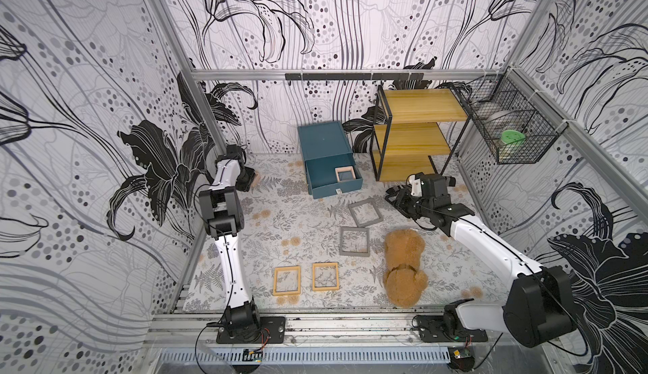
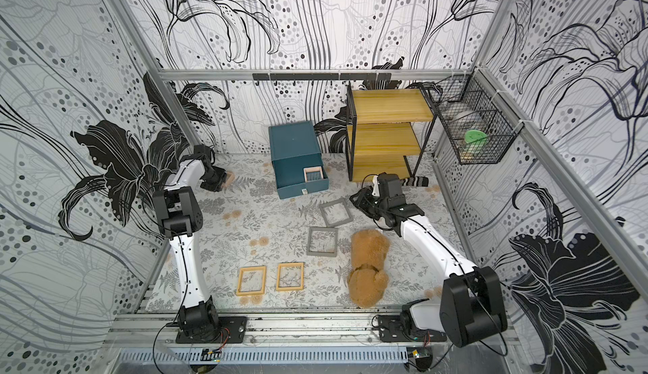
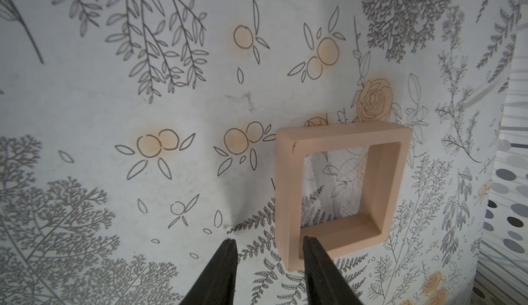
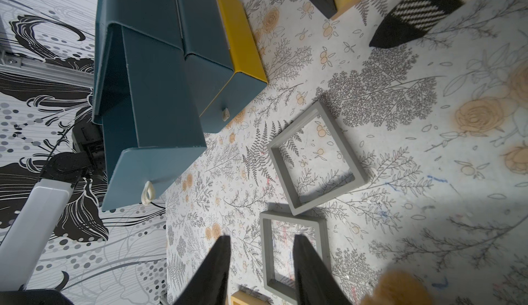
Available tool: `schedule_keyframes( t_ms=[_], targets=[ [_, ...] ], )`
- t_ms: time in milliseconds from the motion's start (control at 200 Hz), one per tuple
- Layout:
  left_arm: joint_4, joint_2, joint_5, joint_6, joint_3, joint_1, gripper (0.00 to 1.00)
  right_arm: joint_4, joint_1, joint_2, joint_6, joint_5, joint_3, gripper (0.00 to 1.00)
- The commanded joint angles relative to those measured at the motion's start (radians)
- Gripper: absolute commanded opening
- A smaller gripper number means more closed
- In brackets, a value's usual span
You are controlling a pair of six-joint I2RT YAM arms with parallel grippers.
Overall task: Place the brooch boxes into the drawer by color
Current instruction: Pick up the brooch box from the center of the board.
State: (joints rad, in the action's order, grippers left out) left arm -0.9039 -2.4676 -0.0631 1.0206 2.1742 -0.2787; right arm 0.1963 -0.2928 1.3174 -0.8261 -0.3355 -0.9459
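In the left wrist view my left gripper [image 3: 267, 239] is open and straddles one side wall of a pale pinkish brooch box [image 3: 288, 189] lying on the mat. One fingertip [image 3: 310, 246] sits inside the frame and the other stands clear outside it. A second pinkish box [image 1: 347, 174] lies in the pulled-out top drawer [image 1: 317, 176] of the teal chest [image 1: 324, 141]. Two grey boxes [image 1: 353, 216] [image 1: 343, 241] and two yellow-tan boxes [image 1: 275, 281] [image 1: 314, 277] lie on the mat. My right gripper [image 4: 262, 236] hangs open and empty above the mat near the grey boxes [image 4: 285, 180].
A brown teddy bear [image 1: 403, 267] lies right of the grey boxes, under my right arm. The yellow shelf rack [image 1: 417, 134] stands right of the chest, with a striped black-and-white item [image 2: 415, 181] at its foot. A wire basket [image 1: 515, 127] hangs on the right wall.
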Motion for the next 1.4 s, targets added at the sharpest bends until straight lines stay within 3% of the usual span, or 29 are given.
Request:
schedule_keyframes(
  t_ms=[0,416,681,856,946,1392],
  targets=[
    [0.043,-0.015,0.002,0.019,0.009,-0.006,0.41,0.020,0.004,-0.035,0.002,0.007,0.021,0.41],
    [0.031,-0.054,-0.001,0.020,0.045,-0.006,0.35,0.015,0.004,-0.041,-0.005,0.007,0.027,0.41],
    [0.037,-0.037,0.002,0.016,0.016,-0.007,0.25,0.016,0.004,-0.041,-0.007,0.007,0.028,0.41],
    [0.022,-0.020,0.011,0.004,0.016,-0.007,0.12,0.016,0.004,-0.046,-0.008,0.009,0.030,0.41],
    [-0.003,-0.003,0.012,-0.014,0.015,-0.005,0.00,0.020,0.004,-0.049,-0.007,0.009,0.029,0.41],
    [-0.095,0.343,-0.042,-0.176,-0.203,0.102,0.00,0.147,0.004,-0.108,0.064,0.011,-0.074,0.41]
  ],
)
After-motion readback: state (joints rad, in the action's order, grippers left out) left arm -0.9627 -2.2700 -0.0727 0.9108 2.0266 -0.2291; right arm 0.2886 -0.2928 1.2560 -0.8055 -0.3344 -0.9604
